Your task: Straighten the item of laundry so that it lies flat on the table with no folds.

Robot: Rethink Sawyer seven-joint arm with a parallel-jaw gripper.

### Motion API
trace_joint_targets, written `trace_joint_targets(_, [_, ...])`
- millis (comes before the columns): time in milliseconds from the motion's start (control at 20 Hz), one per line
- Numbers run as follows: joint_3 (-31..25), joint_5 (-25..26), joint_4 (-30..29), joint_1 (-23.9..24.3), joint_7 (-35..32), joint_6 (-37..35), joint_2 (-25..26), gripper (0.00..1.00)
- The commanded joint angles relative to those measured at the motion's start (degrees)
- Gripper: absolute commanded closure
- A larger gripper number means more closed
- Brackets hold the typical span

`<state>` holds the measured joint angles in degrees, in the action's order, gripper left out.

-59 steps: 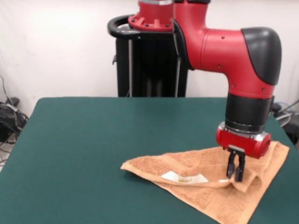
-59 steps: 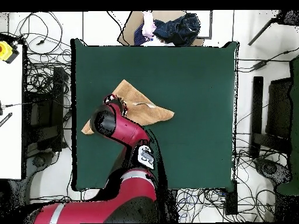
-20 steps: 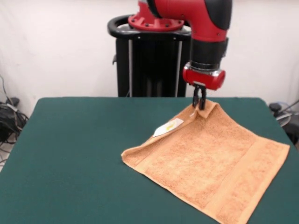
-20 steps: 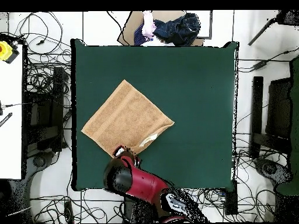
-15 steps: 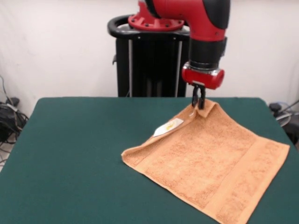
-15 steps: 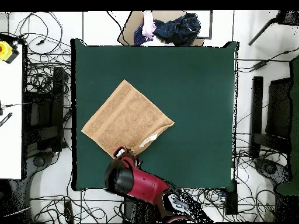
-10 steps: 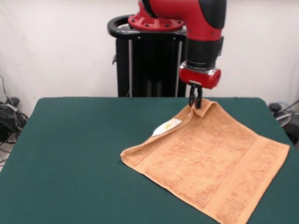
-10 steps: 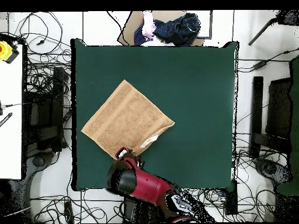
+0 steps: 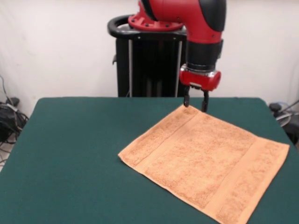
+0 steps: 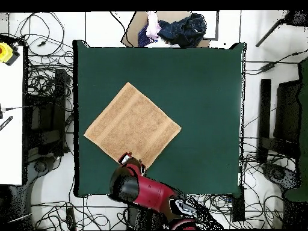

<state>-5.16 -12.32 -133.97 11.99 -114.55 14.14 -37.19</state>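
Towel [image 9: 205, 161] flat, no folds, on green counter [image 9: 74, 154]; gripper [image 9: 195, 102] released, empty, just above its far corner.

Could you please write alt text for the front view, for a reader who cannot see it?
An orange terry towel lies spread flat, turned diamond-wise, on a dark green table. The red arm's open tool hovers just above the towel's far corner.

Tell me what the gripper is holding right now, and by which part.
Nothing. The gripper is open just above the towel's far corner, and the towel lies flat.
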Motion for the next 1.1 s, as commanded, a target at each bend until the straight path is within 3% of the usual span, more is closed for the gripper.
trace_joint_targets(50, [-4.4, 0.0, 0.0, 0.4, -15.4, 3.0, 2.8, 0.0])
trace_joint_targets(1100, [-3.3, -2.2, 0.5, -0.9, -14.0, -1.1, -0.6, 0.0])
